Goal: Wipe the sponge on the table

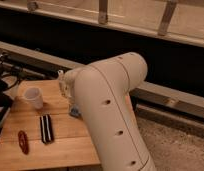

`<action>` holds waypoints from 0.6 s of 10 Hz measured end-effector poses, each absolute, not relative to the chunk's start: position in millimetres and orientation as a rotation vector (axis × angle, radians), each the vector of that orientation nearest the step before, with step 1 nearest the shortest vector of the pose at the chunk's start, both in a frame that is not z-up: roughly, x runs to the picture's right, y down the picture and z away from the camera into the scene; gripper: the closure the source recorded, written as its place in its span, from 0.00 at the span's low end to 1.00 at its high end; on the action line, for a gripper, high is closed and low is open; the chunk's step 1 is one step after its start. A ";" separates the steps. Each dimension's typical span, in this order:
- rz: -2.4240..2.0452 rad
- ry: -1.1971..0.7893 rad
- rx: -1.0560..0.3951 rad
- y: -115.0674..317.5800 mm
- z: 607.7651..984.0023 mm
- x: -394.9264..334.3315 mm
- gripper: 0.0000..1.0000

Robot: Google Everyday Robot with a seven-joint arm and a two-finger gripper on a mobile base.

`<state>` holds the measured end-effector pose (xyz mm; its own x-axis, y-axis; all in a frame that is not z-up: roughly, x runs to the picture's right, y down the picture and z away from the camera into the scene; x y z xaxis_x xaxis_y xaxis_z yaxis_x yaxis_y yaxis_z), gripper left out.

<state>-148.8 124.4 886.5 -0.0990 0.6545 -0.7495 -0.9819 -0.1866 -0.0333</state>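
The table (70, 137) is a light-brown plank top in the lower left of the camera view. My big white arm (110, 110) crosses its right part and hides much of it. The gripper (69, 96) reaches down at the arm's left end, near the middle of the table. Just below it a small blue piece of the sponge (75, 113) peeks out against the arm, lying on the wood. The rest of the sponge is covered by the arm.
A white cup (34, 97) stands left of the gripper. A black-and-white striped block (46, 128) and a dark-red oval thing (23, 141) lie nearer the front left. Dark cables (2, 82) sit at the far left edge. A dark wall and ledge (165, 95) run behind.
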 end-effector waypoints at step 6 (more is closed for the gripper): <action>1.624 0.546 -0.797 119.9 883.2 -155.0 1.00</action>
